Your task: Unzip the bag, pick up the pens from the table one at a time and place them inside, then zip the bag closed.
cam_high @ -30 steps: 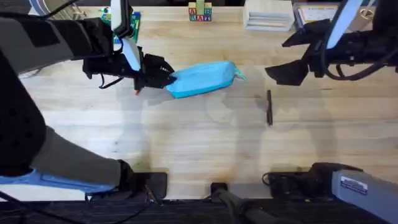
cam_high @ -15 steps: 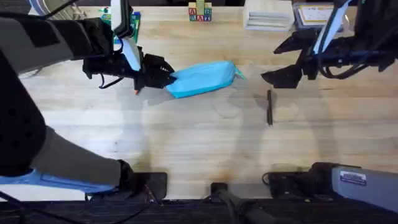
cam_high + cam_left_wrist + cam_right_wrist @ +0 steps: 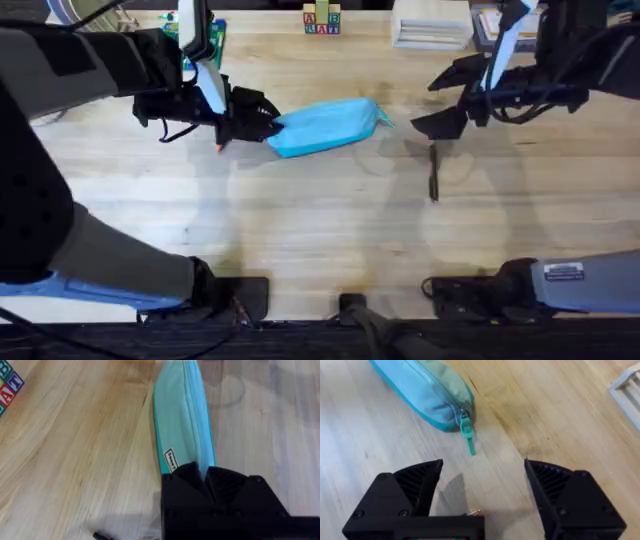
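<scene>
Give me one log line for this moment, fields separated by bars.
left gripper: shut on bag end | right gripper: open, near zipper pull | black pen: on table

Left gripper (image 3: 268, 125): fingers pinched together, arm extended to just left of the table's centre. Right gripper (image 3: 432, 103): fingers spread wide, low over the table, right of centre.

The bag (image 3: 325, 126) is light blue with a darker teal seam, and carries a small white label with dark lettering close to the black left gripper (image 3: 206, 476). Its pull tab (image 3: 468, 435) is green, just ahead of the black right gripper (image 3: 482, 480). The table (image 3: 300, 220) is pale wood with plank grain, and the pen (image 3: 433, 172) on it is black.
</scene>
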Controlling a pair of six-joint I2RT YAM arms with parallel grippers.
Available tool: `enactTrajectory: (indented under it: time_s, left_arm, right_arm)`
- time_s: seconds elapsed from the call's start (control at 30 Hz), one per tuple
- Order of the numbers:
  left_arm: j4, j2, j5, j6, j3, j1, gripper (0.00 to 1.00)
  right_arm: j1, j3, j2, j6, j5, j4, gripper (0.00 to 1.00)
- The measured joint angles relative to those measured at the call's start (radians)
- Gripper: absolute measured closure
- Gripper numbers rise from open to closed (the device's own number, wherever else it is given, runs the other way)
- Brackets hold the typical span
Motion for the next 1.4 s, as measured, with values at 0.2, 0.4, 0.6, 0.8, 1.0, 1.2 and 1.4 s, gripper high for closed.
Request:
enactTrajectory:
  time_s: [0.2, 0.4, 0.6, 0.8, 1.0, 1.2, 1.4]
  left_arm:
    - [0.000, 0.000, 0.000, 0.000, 0.000, 0.000, 0.958]
    - [0.000, 0.000, 0.000, 0.000, 0.000, 0.000, 0.958]
    - [0.000, 0.000, 0.000, 0.000, 0.000, 0.000, 0.958]
    - [-0.003, 0.000, 0.000, 0.000, 0.000, 0.000, 0.958]
    - [-0.003, 0.000, 0.000, 0.000, 0.000, 0.000, 0.958]
    - [-0.003, 0.000, 0.000, 0.000, 0.000, 0.000, 0.958]
    - [-0.003, 0.000, 0.000, 0.000, 0.000, 0.000, 0.958]
  right_arm:
    - [0.010, 0.000, 0.029, 0.000, 0.000, 0.020, 0.006]
    - [0.027, 0.001, 0.043, -0.007, 0.000, 0.040, 0.006]
    - [0.048, 0.001, 0.059, -0.008, 0.000, 0.050, 0.006]
    - [0.077, 0.002, 0.092, -0.008, -0.022, 0.061, 0.010]
    - [0.110, 0.002, 0.112, -0.008, -0.038, 0.065, 0.011]
    - [0.128, 0.002, 0.112, -0.016, -0.048, 0.068, 0.014]
    - [0.128, 0.003, 0.128, -0.019, -0.052, 0.070, 0.014]
